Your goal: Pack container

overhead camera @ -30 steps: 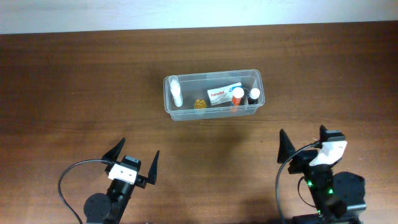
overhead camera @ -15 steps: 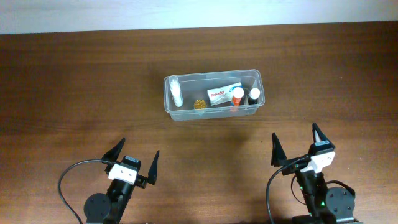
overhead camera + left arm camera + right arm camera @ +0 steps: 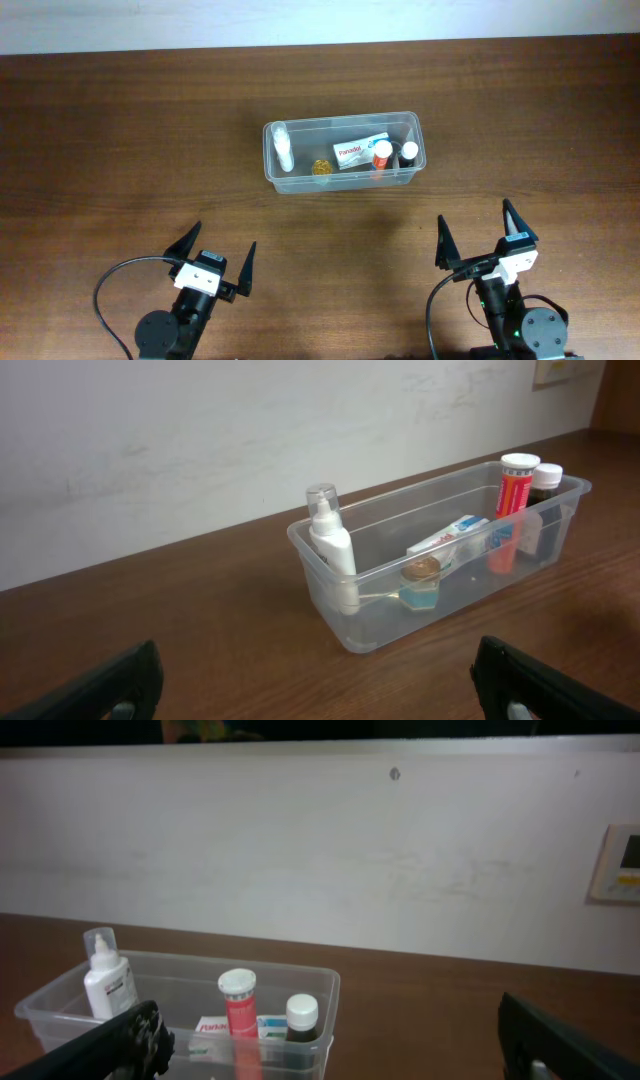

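While the left fingers (image 3: 186, 243) and right fingers (image 3: 441, 244) stand spread, the container (image 3: 340, 183) holds bottles (image 3: 283, 149).

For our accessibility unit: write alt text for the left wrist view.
A clear container on a wooden table holds a white pump bottle, a white box, an orange tube and a dark bottle. The left gripper stands open.

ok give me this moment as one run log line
container: holds white bottle, box, orange tube, dark bottle | left end effector: open, empty | right end effector: open, empty
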Robot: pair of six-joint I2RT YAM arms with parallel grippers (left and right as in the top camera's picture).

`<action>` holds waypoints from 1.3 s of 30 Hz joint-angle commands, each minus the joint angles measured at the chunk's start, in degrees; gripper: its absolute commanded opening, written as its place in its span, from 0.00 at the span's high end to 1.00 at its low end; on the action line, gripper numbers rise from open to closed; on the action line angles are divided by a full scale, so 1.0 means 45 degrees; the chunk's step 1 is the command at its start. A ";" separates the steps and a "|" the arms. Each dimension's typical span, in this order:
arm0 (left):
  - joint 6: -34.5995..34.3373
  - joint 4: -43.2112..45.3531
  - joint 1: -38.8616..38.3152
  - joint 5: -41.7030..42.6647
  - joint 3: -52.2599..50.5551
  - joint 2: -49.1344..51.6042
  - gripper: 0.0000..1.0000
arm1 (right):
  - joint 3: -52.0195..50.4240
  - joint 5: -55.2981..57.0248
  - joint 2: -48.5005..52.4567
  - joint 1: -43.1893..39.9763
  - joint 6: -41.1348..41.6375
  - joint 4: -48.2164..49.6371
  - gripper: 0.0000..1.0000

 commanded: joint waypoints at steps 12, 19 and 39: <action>0.0160 -0.0097 -0.0073 -0.0087 -0.0029 -0.0107 0.01 | -0.1273 -0.0034 -0.0155 0.0068 -0.0005 0.0389 0.02; 0.0160 -0.0092 -0.0073 -0.0087 -0.0029 -0.0107 0.01 | -0.1273 -0.0019 -0.0155 0.0068 0.0000 -0.0661 0.02; 0.0160 -0.0097 -0.0073 -0.0087 -0.0029 -0.0107 0.01 | -0.1273 -0.0019 -0.0155 0.0073 0.0000 -0.1239 0.01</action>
